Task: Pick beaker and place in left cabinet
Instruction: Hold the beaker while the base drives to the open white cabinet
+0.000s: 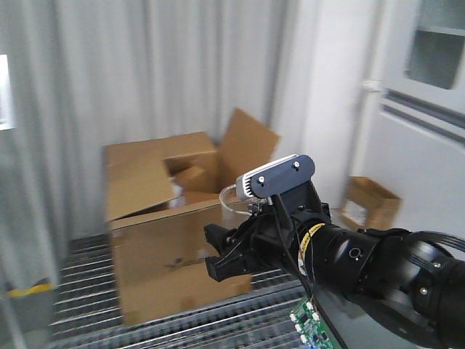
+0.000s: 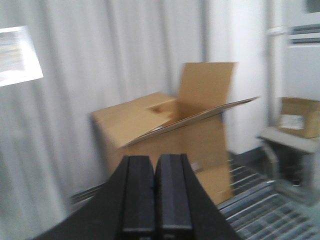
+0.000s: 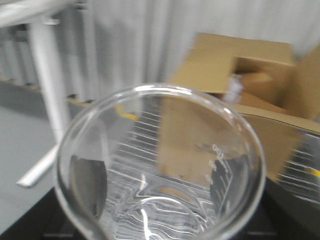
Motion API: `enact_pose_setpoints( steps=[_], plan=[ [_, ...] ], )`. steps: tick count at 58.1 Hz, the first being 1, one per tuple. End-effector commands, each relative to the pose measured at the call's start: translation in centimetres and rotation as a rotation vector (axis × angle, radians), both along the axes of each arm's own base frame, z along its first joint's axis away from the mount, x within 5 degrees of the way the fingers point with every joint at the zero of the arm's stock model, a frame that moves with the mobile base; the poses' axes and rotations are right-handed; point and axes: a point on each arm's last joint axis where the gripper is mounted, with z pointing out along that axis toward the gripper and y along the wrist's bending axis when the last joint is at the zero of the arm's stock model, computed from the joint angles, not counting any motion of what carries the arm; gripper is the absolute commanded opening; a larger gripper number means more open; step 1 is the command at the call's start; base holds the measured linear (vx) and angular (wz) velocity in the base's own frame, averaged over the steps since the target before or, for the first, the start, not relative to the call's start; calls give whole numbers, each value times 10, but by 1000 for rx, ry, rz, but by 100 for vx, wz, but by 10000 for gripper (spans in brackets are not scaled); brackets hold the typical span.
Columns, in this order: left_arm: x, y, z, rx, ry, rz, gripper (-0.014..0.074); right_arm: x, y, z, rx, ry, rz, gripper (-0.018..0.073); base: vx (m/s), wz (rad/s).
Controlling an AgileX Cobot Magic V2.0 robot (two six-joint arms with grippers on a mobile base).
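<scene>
The clear glass beaker point(image 3: 220, 160) with white graduation marks fills the right wrist view, its mouth toward the camera. My right gripper point(image 3: 157, 200) is shut on it; its dark fingers point(image 3: 87, 185) show through the glass on both sides. In the front view the right gripper point(image 1: 218, 251) holds the beaker point(image 1: 231, 200) in the air in front of a cardboard box. My left gripper point(image 2: 155, 165) is shut and empty, its pads pressed together. A white-grey cabinet front point(image 1: 429, 80) with a window shows at the upper right; I cannot tell whether it is the left cabinet.
A large open cardboard box point(image 1: 174, 240) stands on a metal grating floor point(image 1: 87, 283) before a corrugated white wall. A smaller box point(image 1: 370, 200) sits at the right. A white post point(image 3: 47, 85) stands at the left of the right wrist view.
</scene>
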Motion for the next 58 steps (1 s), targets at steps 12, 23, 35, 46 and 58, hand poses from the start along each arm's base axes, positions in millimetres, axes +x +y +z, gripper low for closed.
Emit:
enact_pose_setpoints(
  steps=[12,23,35,46,58],
  plan=[
    [-1,0,2,-15,-76,-4,1,-6,-2,31,86,-104,31,-1,23,-86],
    [-1,0,2,-15,-76,-4,1,-6,-2,31,86,-104,31,-1,22,-84],
    [-1,0,2,-15,-76,-4,1,-6,-2,31,86,-104,31,-1,21,-80],
    [-1,0,2,-15,-76,-4,1,-6,-2,31,86,-104,31,-1,20,-77],
    [-1,0,2,-15,-76,-4,1,-6,-2,31,86,-104,31,-1,20,-72]
  ],
)
